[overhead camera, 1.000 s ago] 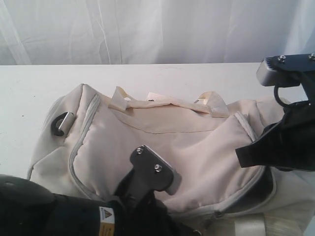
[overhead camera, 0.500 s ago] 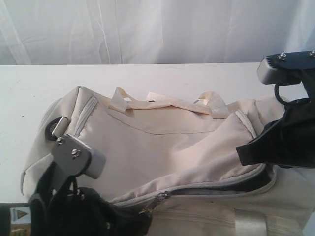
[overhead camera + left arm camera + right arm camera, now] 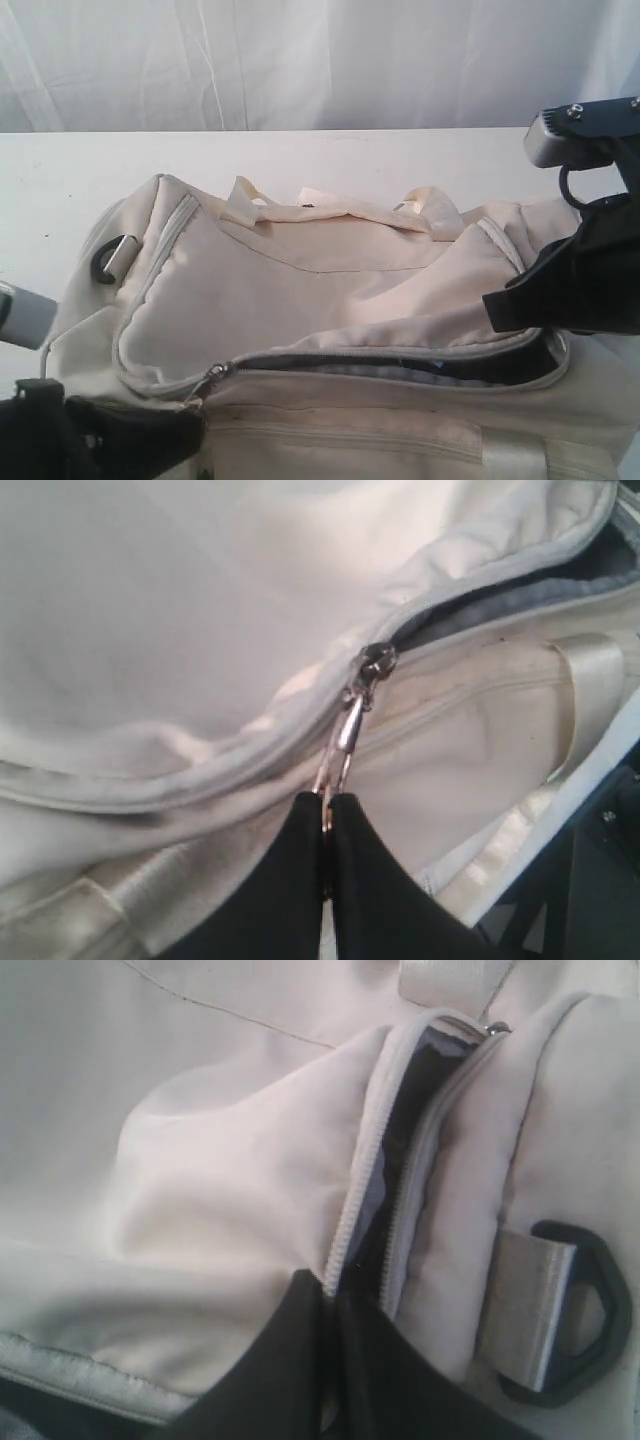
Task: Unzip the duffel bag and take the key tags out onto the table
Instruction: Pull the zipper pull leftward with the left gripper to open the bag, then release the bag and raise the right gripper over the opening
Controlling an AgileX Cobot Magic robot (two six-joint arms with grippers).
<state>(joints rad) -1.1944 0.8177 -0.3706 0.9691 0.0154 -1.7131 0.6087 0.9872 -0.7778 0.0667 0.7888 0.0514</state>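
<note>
The cream duffel bag (image 3: 300, 290) lies across the white table (image 3: 300, 150), its front zipper parted from the right end to a slider at the lower left (image 3: 215, 374). Dark lining shows in the gap (image 3: 400, 365). My left gripper (image 3: 328, 798) is shut on the metal zipper pull (image 3: 345, 735), and the slider (image 3: 376, 662) sits at the gap's closed end. My right gripper (image 3: 330, 1295) is shut on the flap's zipper edge (image 3: 350, 1220) at the bag's right end (image 3: 520, 300). The key tags are hidden.
A black-and-silver D-ring (image 3: 112, 256) sits at the bag's left end, another (image 3: 555, 1310) beside my right gripper. Cream handles (image 3: 340, 210) lie along the bag's far side. A white curtain (image 3: 300, 60) hangs behind the table.
My left gripper has dragged the zipper pull leftward along the bag's front, from right of centre to left of centre, and the gap has opened wide. The right gripper has held still.
</note>
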